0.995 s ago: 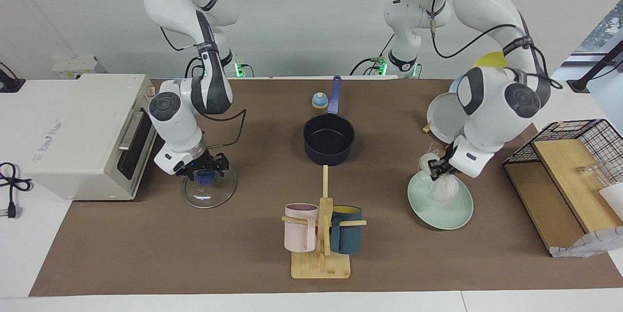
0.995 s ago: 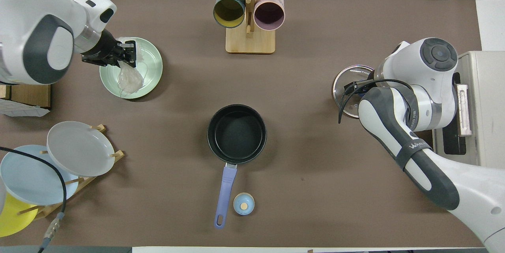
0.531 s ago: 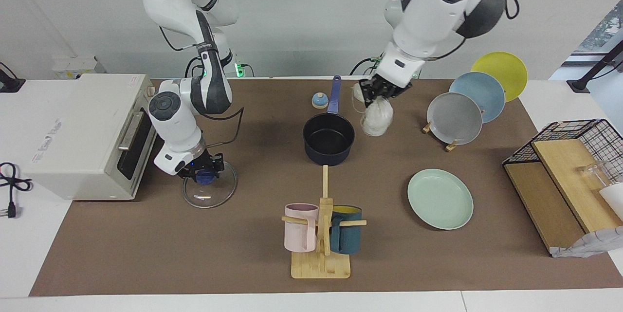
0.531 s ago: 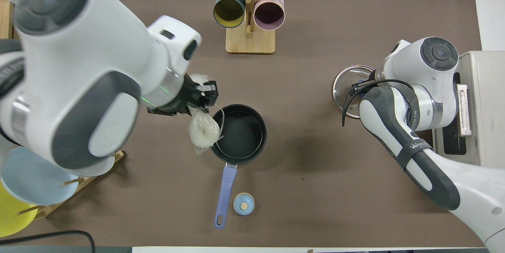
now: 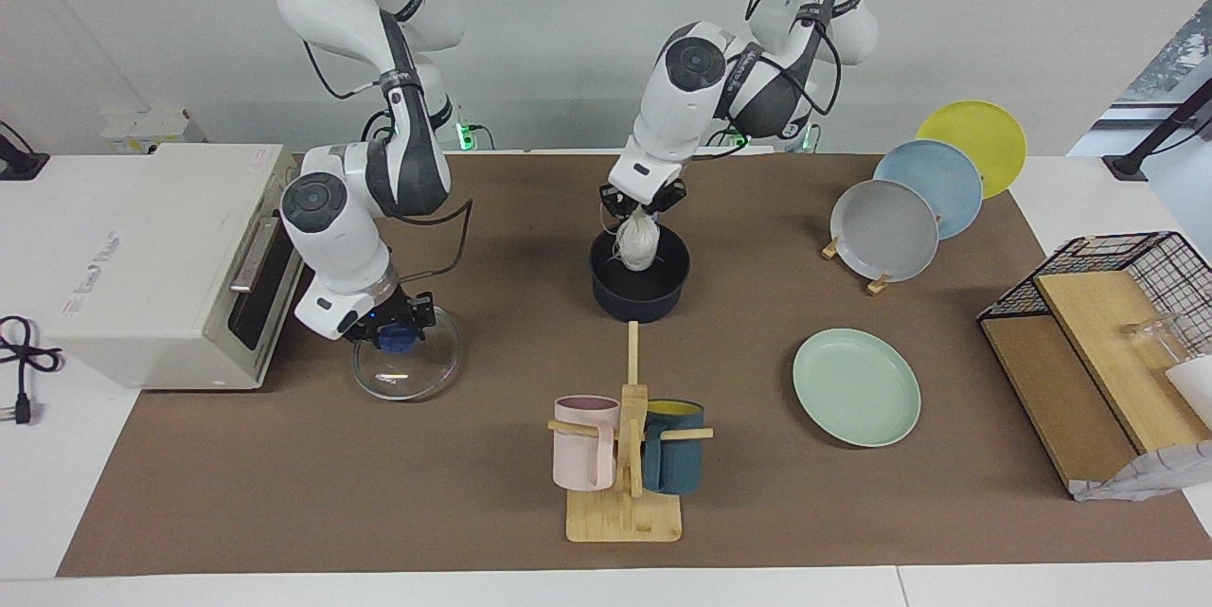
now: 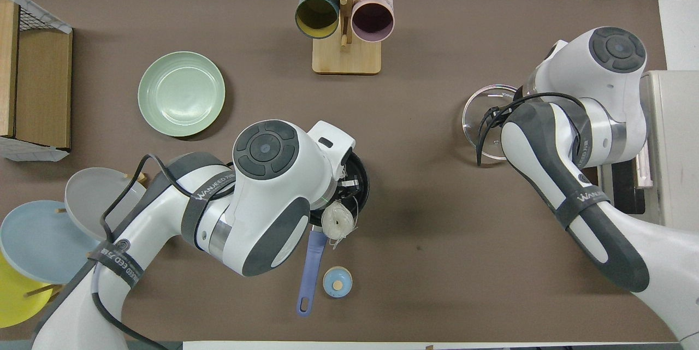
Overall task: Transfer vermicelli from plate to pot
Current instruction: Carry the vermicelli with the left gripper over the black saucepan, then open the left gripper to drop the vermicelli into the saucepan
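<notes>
- Brown mat covers the table (image 5: 284, 493); white wall at the robots' end.
- Left end effector (image 5: 642, 202) hangs over the pot (image 5: 640, 290), fingers pinched on the vermicelli (image 5: 637, 242). Bundle dangles from the wrap, its lower part at about rim level of the pot; whether it touches the pot cannot be told.
- In the overhead view the left arm covers most of the pot (image 6: 357, 175); vermicelli (image 6: 337, 220) shows at the rim nearest the robots, above the blue handle.
- Plate (image 5: 856, 387) bare, toward the left arm's end of the table, farther from the robots than the pot.
- Right end effector (image 5: 398, 330) is down at the glass lid (image 5: 407, 370), fingers around its blue knob; grip cannot be told.
- Mug rack (image 5: 625, 465) farther from the robots than the pot. Toaster oven (image 5: 142, 257) at the right arm's end.
</notes>
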